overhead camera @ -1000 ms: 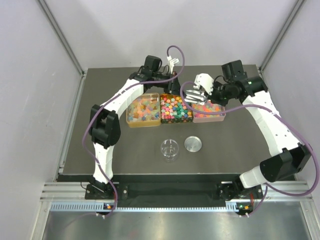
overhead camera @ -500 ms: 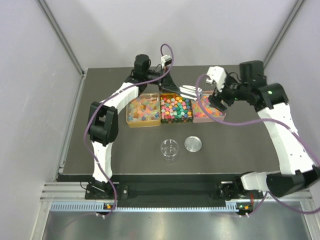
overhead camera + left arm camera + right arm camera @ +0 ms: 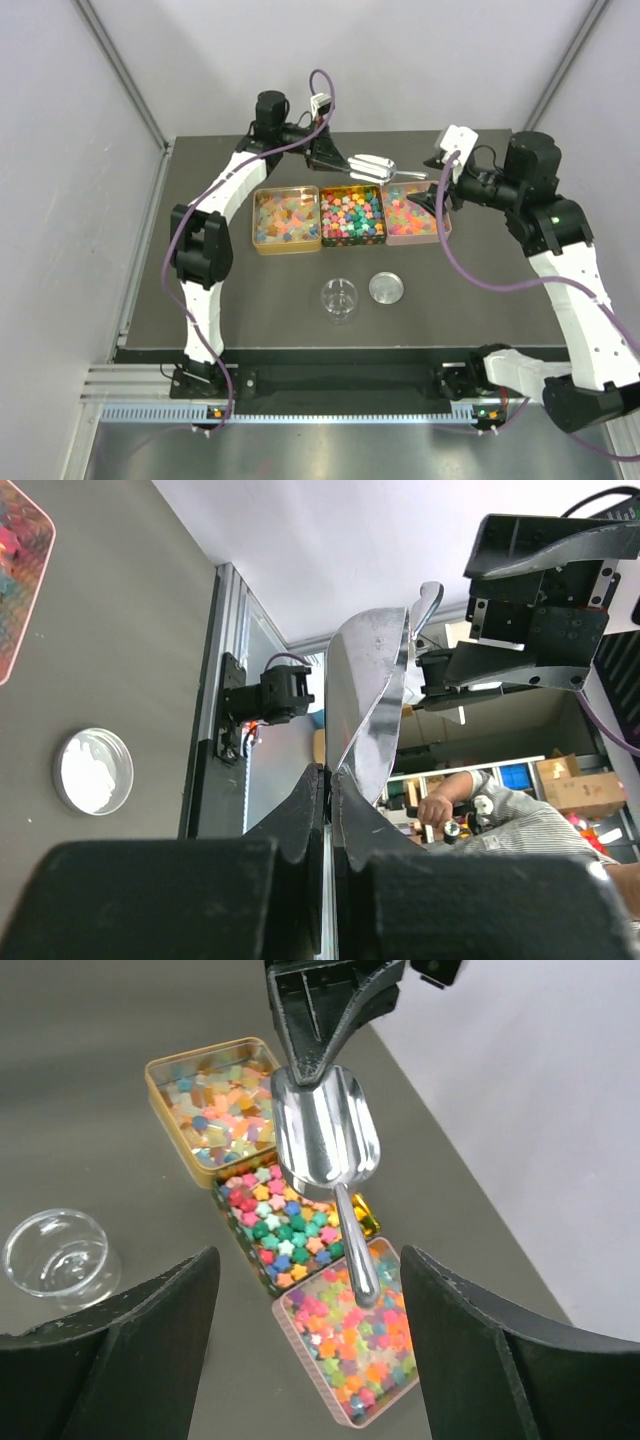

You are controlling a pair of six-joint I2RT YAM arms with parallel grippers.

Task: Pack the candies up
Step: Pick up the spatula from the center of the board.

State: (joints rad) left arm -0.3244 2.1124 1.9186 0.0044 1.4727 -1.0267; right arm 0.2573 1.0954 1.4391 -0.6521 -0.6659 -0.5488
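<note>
The left gripper (image 3: 338, 159) was clamped on the bowl rim of a shiny metal scoop (image 3: 325, 1135). The scoop's long handle pointed right toward the wide-open, empty right gripper (image 3: 308, 1270), the arm nearer to it. The small multicoloured candies (image 3: 285, 1230) lay in three open tins (image 3: 320, 230) just below, nearward.

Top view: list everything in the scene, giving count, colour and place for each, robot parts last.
candies: many, mixed colours, filling three tins
gold tin: one, gold, left of the row
dark tin: one, dark, middle
pink tin: one, pink, right
glass bowl: one, clear, in front of dark tin
lid: one, silver, right of bowl
scoop: one, shiny metal, held in the air by the tins
table: one, dark grey
left hand: black, shut on scoop
right hand: black, open, near scoop handle
</note>
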